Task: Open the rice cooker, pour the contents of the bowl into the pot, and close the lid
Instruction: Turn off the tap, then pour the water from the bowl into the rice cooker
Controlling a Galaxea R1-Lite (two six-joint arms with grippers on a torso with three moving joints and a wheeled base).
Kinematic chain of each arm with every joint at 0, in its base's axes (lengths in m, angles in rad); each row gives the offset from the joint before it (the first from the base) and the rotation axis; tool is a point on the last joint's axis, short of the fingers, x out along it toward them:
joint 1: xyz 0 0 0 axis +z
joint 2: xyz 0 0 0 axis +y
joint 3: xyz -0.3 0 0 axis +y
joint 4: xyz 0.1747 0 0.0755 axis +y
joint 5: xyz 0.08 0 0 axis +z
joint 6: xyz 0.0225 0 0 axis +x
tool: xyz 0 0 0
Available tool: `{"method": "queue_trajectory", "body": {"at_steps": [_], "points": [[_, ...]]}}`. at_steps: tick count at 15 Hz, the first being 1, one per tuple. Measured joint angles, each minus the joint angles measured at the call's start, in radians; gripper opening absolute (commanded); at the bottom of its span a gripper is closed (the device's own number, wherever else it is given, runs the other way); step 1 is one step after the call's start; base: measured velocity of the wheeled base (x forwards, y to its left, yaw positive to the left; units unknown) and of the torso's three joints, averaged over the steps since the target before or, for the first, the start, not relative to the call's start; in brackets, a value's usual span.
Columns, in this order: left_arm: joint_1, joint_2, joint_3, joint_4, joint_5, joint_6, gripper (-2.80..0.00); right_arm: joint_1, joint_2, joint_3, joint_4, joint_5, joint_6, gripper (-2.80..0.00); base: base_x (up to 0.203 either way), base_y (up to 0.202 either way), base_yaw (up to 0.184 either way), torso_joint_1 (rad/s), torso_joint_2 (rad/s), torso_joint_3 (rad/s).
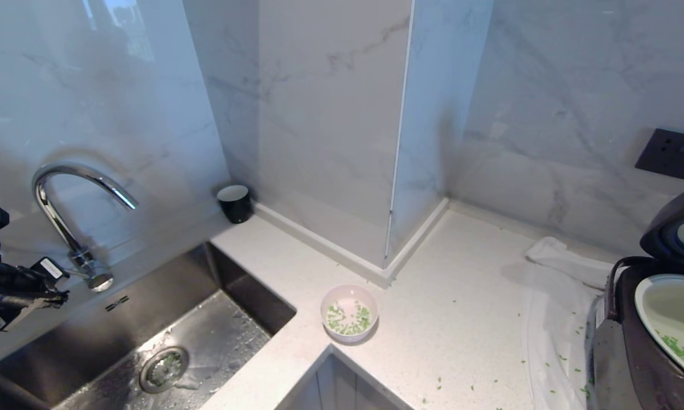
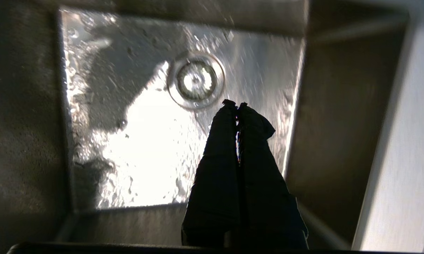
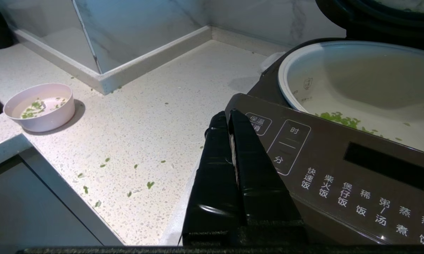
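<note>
**Rice cooker open, greens split between bowl and pot**

The rice cooker point(image 3: 339, 169) sits right under the right gripper point(image 3: 229, 114), whose fingers point(image 3: 254, 169) are pressed together and empty, their tips over the corner of the button panel. Just past them the white pot point(image 3: 360, 81) sits in the cooker body, with chopped green bits point(image 3: 339, 120) on its near side, and the lid point(image 1: 680, 228) stands raised behind it. Well away from these fingers across the speckled bench point(image 3: 155, 106), the pink bowl point(image 3: 40, 106) stands upright with a few green bits inside; loose bits lie scattered on the bench between.

The left gripper point(image 2: 236, 104) hangs over the wet steel sink point(image 2: 144, 148), fingers point(image 2: 219, 158) closed on nothing, the drain point(image 2: 195, 80) just beyond their tips.
</note>
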Motion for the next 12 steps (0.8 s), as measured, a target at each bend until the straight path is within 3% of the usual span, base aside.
{"method": "queue_trajectory", "body": {"at_steps": [6,10,12], "points": [[-0.157,-0.183,0.128,-0.001,-0.032,0.106,-2.80,0.000,0.000,0.000,0.000,0.000,0.000,-2.80,0.000,0.000,0.000,0.000,0.00,0.000],[-0.319,-0.329,0.233,-0.019,-0.030,0.144,-2.80,0.000,0.000,0.000,0.000,0.000,0.000,-2.80,0.000,0.000,0.000,0.000,0.00,0.000],[-0.406,-0.406,0.322,-0.090,-0.020,0.151,-2.80,0.000,0.000,0.000,0.000,0.000,0.001,-2.80,0.000,0.000,0.000,0.000,0.00,0.000]]}}
